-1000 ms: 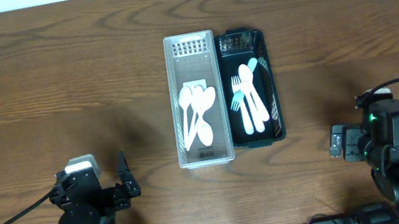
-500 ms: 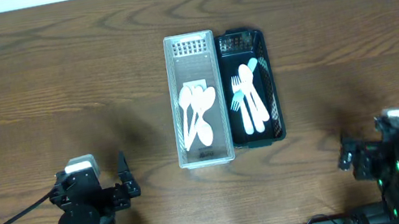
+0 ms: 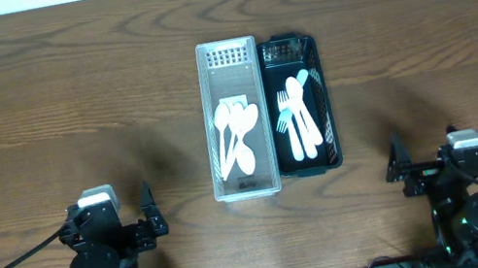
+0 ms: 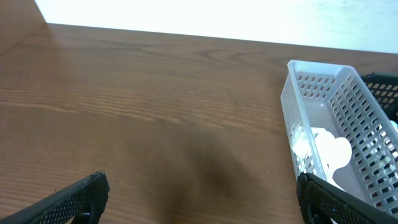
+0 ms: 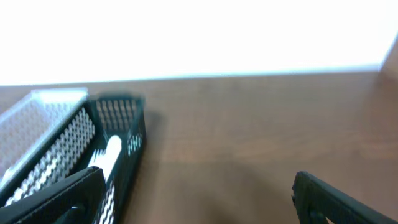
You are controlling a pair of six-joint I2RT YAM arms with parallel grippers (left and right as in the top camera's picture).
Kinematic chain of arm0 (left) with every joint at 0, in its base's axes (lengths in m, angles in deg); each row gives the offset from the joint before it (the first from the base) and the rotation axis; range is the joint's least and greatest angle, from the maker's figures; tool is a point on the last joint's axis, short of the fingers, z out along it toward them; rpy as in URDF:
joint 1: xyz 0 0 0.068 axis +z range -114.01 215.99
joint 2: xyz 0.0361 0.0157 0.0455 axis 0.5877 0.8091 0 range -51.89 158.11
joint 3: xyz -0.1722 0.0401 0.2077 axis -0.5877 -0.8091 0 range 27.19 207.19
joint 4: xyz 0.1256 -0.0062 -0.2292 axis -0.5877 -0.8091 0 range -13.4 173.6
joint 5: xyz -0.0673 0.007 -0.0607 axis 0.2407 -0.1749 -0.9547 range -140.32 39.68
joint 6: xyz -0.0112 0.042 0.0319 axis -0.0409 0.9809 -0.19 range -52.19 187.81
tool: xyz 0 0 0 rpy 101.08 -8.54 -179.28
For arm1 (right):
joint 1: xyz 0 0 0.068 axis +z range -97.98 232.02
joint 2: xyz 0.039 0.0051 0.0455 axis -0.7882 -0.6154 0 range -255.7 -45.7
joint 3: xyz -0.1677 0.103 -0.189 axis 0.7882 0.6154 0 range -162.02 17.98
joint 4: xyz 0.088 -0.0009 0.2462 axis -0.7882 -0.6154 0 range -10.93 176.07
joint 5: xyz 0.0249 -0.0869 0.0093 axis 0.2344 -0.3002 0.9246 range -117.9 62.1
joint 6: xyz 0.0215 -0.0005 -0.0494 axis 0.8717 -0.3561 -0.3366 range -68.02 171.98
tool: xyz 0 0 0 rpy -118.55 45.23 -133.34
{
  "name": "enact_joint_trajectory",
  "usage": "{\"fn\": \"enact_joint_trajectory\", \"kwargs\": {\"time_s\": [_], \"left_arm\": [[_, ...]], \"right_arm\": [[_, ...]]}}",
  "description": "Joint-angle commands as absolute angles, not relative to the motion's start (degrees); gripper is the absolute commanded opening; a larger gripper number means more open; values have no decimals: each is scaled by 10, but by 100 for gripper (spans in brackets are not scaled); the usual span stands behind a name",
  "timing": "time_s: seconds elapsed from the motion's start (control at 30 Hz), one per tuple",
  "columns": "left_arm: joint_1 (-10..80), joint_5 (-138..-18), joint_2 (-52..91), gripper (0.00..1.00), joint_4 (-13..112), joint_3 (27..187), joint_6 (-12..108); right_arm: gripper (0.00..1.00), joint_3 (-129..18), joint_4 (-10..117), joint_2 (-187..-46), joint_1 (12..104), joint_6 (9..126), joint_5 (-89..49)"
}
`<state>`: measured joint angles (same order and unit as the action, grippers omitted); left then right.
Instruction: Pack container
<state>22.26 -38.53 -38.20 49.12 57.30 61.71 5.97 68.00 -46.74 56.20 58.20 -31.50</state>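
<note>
Both arms sit low at the near edge of the wooden table [image 3: 18, 114], with the packing job centred between them. The left gripper [image 4: 202, 196] is spread wide and holds nothing, and the right gripper [image 5: 196, 190] is likewise released and empty. The white basket [image 3: 248, 184] and the black basket [image 3: 325, 104] stand side by side, their long walls touching. Both long axes run straight away from the robot. White spoons [image 3: 238, 139] lie lengthwise in the white basket; a white fork [image 3: 299, 121], a white spoon and a pale blue fork lie lengthwise in the black one.

From the left gripper the baskets lie ahead and to the right, the white one nearer. From the right gripper they lie ahead and to the left, the black one nearer. No loose cutlery shows anywhere on the table, so the packing looks largely done, though that is a judgement.

Any further reach would need each arm to travel forward and inward. Bare wood lies open on both outer flanks and beyond the baskets. The touching inner walls leave no gap for a finger between them, so the outer long walls or short ends look the easier holds.
</note>
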Motion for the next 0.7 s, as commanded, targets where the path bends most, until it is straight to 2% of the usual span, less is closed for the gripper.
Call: {"fn": "enact_joint_trajectory", "kwargs": {"time_s": [0.0, 0.13, 0.67], "left_arm": [[219, -387, -385, 98, 492, 572, 622], [219, -387, -385, 98, 492, 572, 622], [219, -387, -385, 98, 492, 572, 622]], "right_arm": [[99, 115, 756, -464, 566, 521, -306], [99, 170, 800, -460, 566, 519, -287], [99, 169, 803, -461, 566, 523, -276]]}}
